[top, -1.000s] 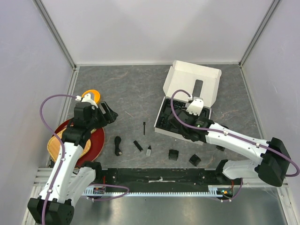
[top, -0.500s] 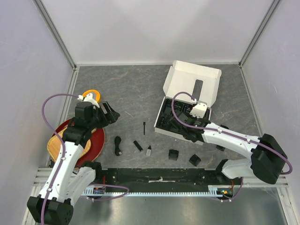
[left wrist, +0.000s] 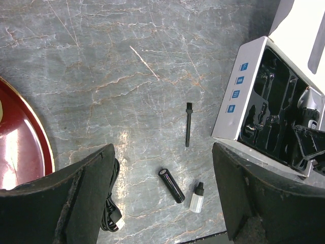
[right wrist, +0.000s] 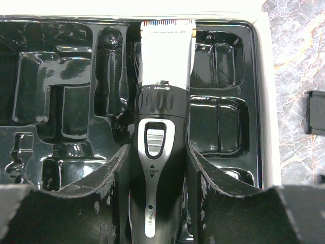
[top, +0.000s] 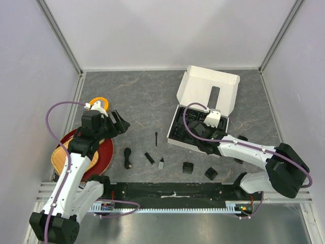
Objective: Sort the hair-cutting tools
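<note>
My right gripper [right wrist: 158, 152] is shut on the black-and-silver hair clipper [right wrist: 161, 101], whose blade end points away over the black tray [right wrist: 218, 122] of the white box [top: 208, 91]. My left gripper [left wrist: 163, 150] hangs open and empty above the table, left of the box. Below it lie a thin black brush [left wrist: 188, 124], a black cylinder [left wrist: 172, 185], a tiny clear bottle [left wrist: 196, 197] and a coiled black cable [left wrist: 110, 218]. Two guard combs [top: 188, 167] [top: 210, 173] sit near the front edge. Another comb [right wrist: 316, 112] lies right of the box.
A dark red round tray [top: 104, 155] with a wooden piece on it lies at the left under my left arm. Behind it is an orange bowl [top: 98, 103]. The box's open lid stands up at the back. Metal rails run along the near edge.
My right arm has shifted slightly left over the box, still gripping the clipper. The left arm has barely moved.
</note>
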